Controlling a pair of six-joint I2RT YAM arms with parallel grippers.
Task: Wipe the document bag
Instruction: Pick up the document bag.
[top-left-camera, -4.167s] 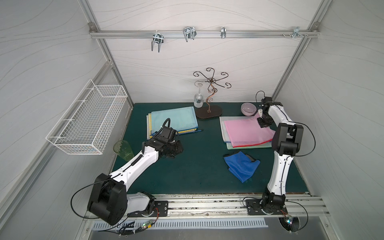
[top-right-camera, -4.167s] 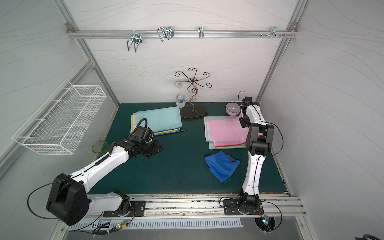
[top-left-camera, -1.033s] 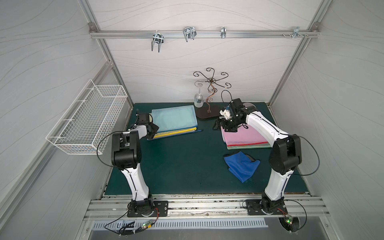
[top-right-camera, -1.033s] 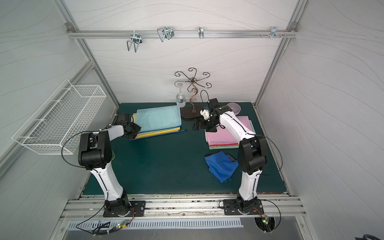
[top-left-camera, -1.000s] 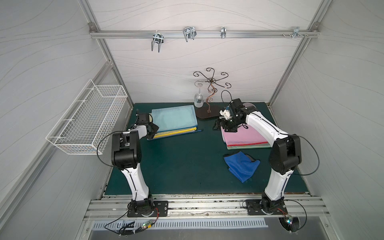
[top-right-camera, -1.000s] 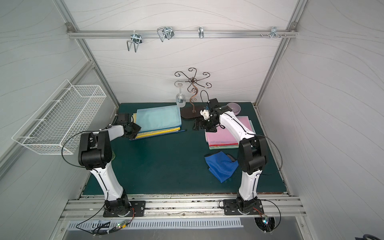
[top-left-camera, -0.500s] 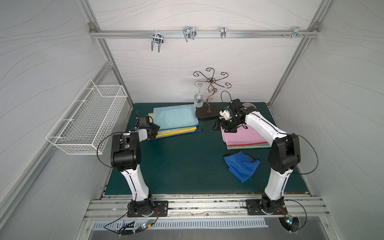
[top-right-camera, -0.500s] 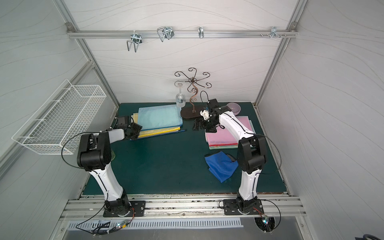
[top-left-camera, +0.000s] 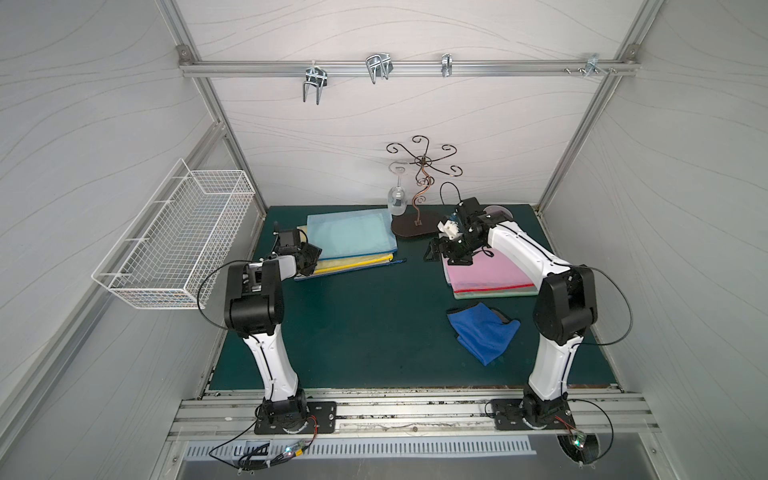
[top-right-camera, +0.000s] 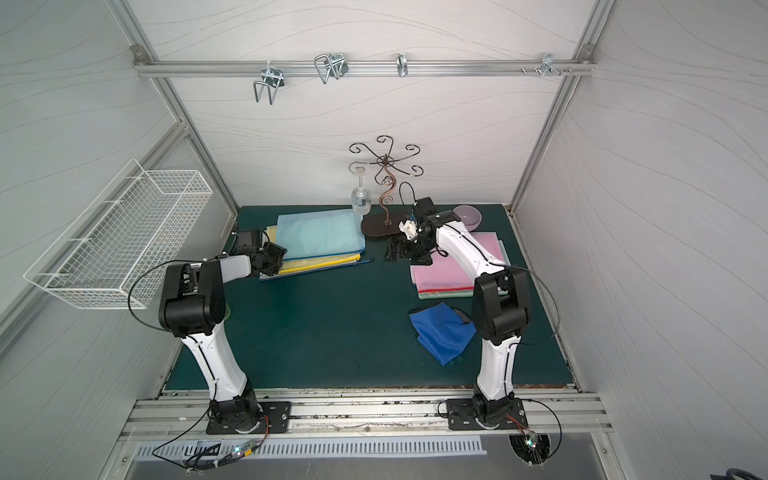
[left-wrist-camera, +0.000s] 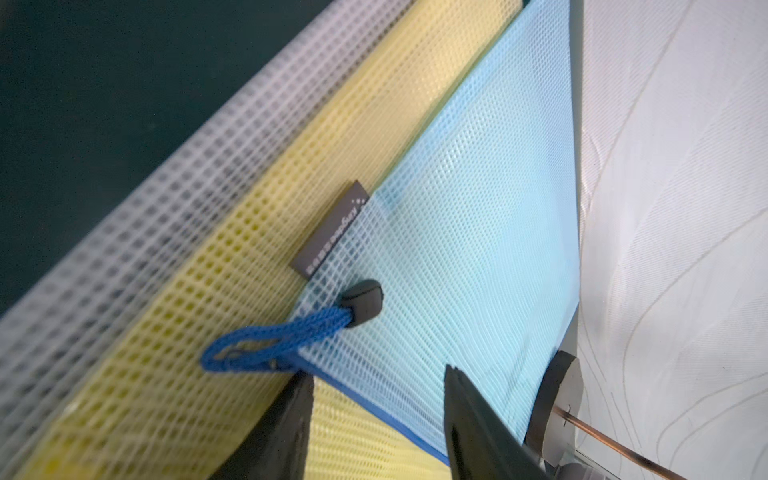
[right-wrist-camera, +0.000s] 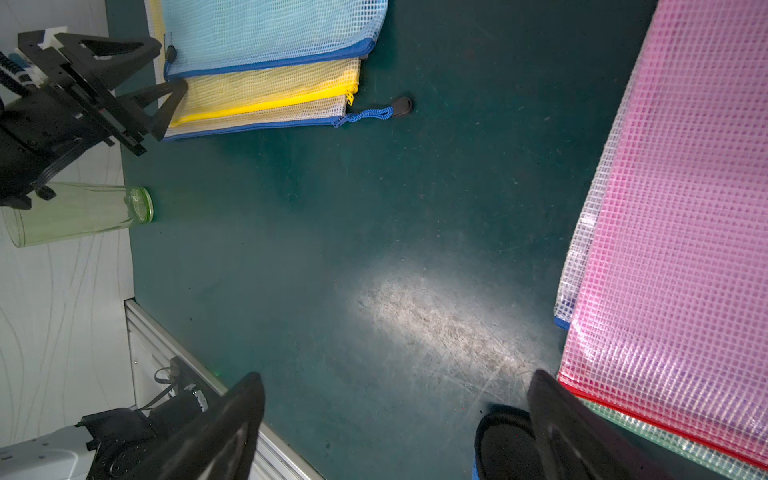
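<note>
- The light blue document bag (top-left-camera: 351, 235) lies flat at 11 o'clock on the green mat (top-left-camera: 365, 324). It is the top of a stack, over a yellow bag (top-left-camera: 353, 262) and a clear bag (left-wrist-camera: 145, 187).
- The left gripper (top-left-camera: 311, 259) sits at that stack's 8 o'clock corner. In the left wrist view its jaws stand apart with a clear gap. The blue-edged corner of the light blue document bag lies between them, unpinched.
- A blue zipper cord (left-wrist-camera: 270, 345) lies across that corner, just beside one finger.
- The pink document bag (top-left-camera: 494, 272) tops a second stack at 2 o'clock on the mat.
- The right gripper (top-left-camera: 446, 253) hovers at that stack's 10 o'clock corner, its jaws spread wide and empty. In the right wrist view one finger overlaps the red-zippered edge of the pink bag.
- The blue cloth (top-left-camera: 482, 332) lies crumpled at 4 o'clock on the mat, near the pink stack and apart from both grippers.
- A wine-glass stand (top-left-camera: 417, 226) stands at 12 o'clock, between the two stacks, with one glass (top-left-camera: 397, 203) hanging from it.
- A green cup (right-wrist-camera: 83, 212) sits at the mat's 9 o'clock edge.
</note>
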